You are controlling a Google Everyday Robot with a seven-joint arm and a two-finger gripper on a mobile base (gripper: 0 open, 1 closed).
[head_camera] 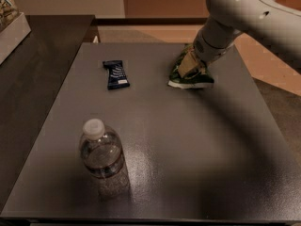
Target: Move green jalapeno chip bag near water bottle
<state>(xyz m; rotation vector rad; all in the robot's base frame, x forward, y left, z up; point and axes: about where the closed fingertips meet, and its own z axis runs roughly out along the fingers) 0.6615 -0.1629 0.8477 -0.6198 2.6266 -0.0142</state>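
Note:
The green jalapeno chip bag [190,80] lies at the far right of the grey table top, its white bottom edge toward me. My gripper [190,66] is down on top of the bag, and the white arm reaches in from the upper right. The gripper covers the bag's upper part. The water bottle [101,155], clear with a white cap, stands upright at the near left of the table, well apart from the bag.
A dark blue wrapper [115,74] lies at the far left of the grey table [188,149]. A darker counter [37,79] adjoins on the left, with a white box [10,25] at its far corner. Floor lies beyond the right edge.

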